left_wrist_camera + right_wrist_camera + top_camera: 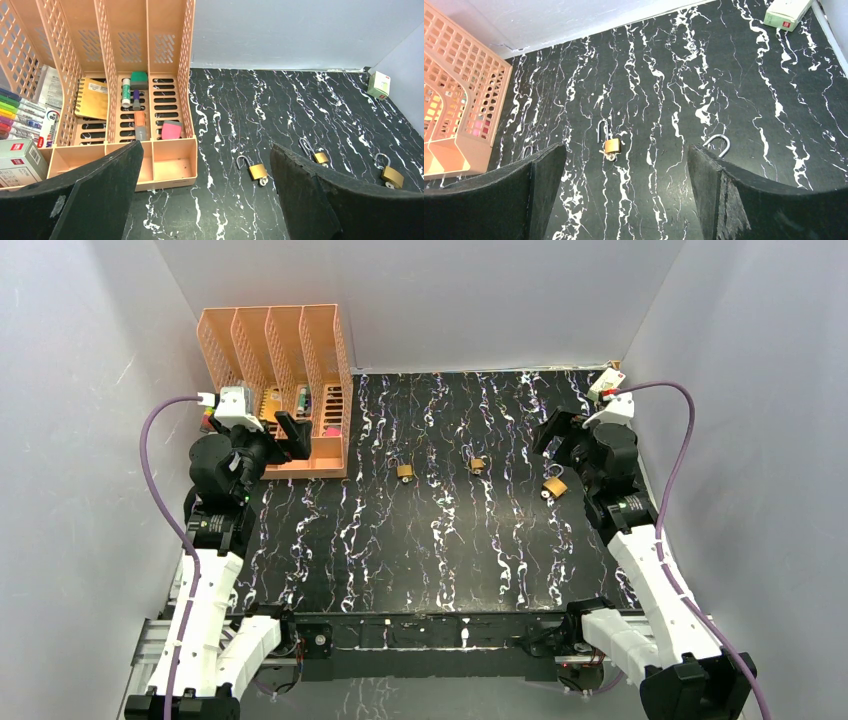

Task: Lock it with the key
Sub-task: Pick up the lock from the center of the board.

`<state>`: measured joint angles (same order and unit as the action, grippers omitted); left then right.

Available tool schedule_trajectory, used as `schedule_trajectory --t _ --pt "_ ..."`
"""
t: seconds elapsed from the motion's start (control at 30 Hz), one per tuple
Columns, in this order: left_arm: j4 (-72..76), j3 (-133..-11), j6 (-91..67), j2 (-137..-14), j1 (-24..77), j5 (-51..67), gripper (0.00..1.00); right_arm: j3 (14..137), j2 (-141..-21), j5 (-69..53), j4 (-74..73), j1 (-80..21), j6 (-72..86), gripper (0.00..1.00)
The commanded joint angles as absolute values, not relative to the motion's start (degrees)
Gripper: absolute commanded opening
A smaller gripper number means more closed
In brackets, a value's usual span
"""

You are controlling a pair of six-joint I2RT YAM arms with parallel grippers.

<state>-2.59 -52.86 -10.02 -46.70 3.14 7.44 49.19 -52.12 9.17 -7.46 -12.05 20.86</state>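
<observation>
No full word is reading clearly in any view. In the left wrist view, the packet (49,130) left of the organizer (170,167) is showing a large digit that looks like an 8, and its smaller print is blurring out. The white box (17,162) below it is carrying red logo patches, too small to read. The notebook (92,97) is bearing a white label, illegible. The small box (378,84) at the far corner is showing a red mark, likewise unreadable.
</observation>
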Motion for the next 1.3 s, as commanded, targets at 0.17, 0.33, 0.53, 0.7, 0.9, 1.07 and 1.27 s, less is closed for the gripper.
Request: schedule_trajectory --t 0.17,0.33,0.53,0.7,0.9,1.07,1.27 --pt "-0.3 -57.2 -8.4 -46.5 3.4 4.0 0.98 46.7 -48.0 7.8 2.9 -11.8 18.4 0.99" --pt "-0.9 -61.2 -7.4 -47.9 3.4 2.7 0.98 46.0 -49.7 8.0 2.9 -11.7 20.6 0.99" --pt "7.7 -57.1 -5.3 -50.4 3.4 3.5 0.98 47.5 -51.8 7.1 1.2 -11.7 23.0 0.99" --pt "20.7 -53.0 -4.4 -56.4 3.5 1.3 0.98 49.3 -52.5 6.7 -1.1 -11.8 24.3 0.98" --pt "33.7 -48.9 -14.5 -62.8 3.5 -12.4 0.98 48.8 -54.0 4.4 -3.9 -11.8 26.9 0.99" --pt "18.5 -56.0 -15.8 -72.0 3.7 -25.6 0.98 46.0 -54.2 0.8 -3.7 -11.9 25.7 0.98" --pt "12.7 -57.7 -8.6 -70.9 7.7 -28.2 0.98 45.7 -59.1 0.5 -0.7 -21.0 21.3 0.99"
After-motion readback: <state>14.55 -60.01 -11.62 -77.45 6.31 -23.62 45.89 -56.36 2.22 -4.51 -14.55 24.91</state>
